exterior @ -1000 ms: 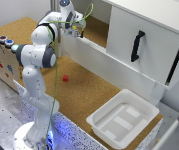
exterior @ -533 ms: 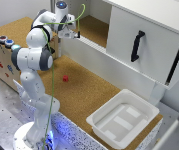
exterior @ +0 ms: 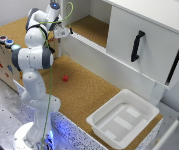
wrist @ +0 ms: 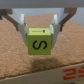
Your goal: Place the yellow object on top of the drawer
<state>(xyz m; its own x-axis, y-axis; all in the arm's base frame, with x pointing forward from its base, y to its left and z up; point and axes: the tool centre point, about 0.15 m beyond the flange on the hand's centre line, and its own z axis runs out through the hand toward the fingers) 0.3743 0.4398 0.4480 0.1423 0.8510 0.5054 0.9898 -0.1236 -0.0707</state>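
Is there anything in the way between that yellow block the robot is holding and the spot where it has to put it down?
Nothing visible blocks it. The yellow block is already gripped in the jaws, and the cork surface beyond it looks bare in both views.

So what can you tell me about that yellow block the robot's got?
The yellow block is a small cube with a big black S on the face toward the wrist camera and tiny dark marks on its top. It looks smooth and solid. The gripper pinches it between two fingers, lifted clear above the cork surface. Nothing else touches it.
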